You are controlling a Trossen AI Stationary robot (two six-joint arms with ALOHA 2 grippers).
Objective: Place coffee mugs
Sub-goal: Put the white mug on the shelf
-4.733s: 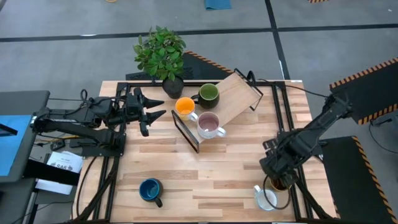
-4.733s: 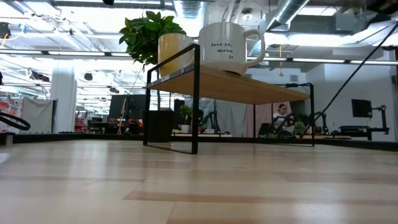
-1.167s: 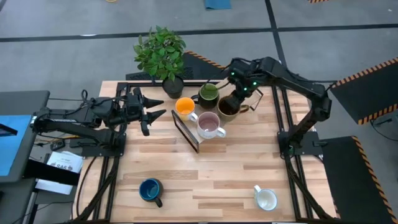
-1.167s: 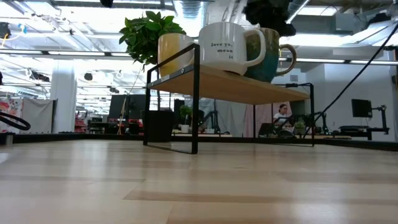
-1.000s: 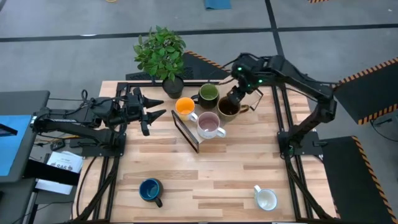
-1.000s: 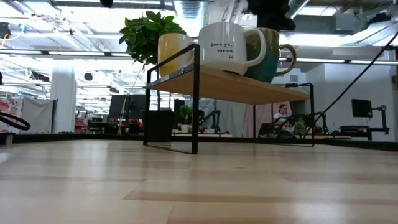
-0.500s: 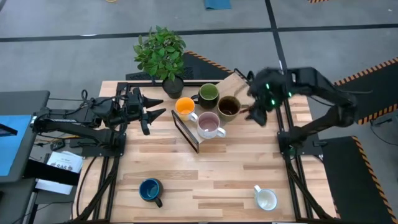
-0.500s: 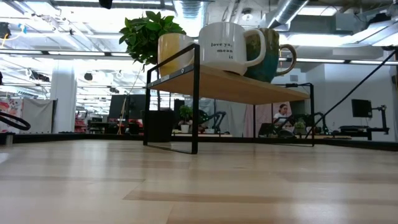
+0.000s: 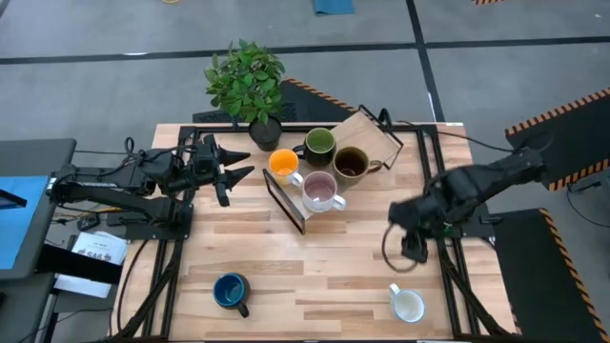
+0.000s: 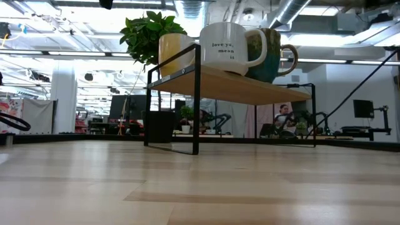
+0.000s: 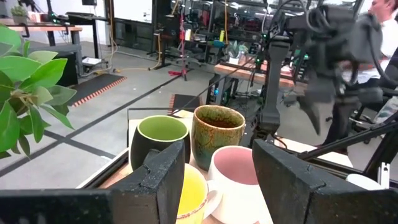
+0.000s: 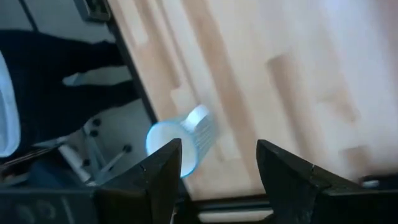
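Observation:
Four mugs stand on the tilted wooden shelf: orange mug, dark green mug, brown-olive mug and pale pink mug. The left wrist view shows them too, with the green mug and the brown-olive mug behind. The dark blue mug and the white mug stand on the table near its near edge. My right gripper hangs open above the table, just beyond the white mug. My left gripper waits open, left of the shelf.
A potted plant stands at the far edge, behind the shelf. Black frame rails run along the table's right side. Bare wood lies between the shelf and the two near mugs. A person sits in the room beyond.
My right gripper has drawn away from the brown-olive mug, which stays upright on the shelf. It has swung quickly toward the table's right and near edge, down toward the white mug.

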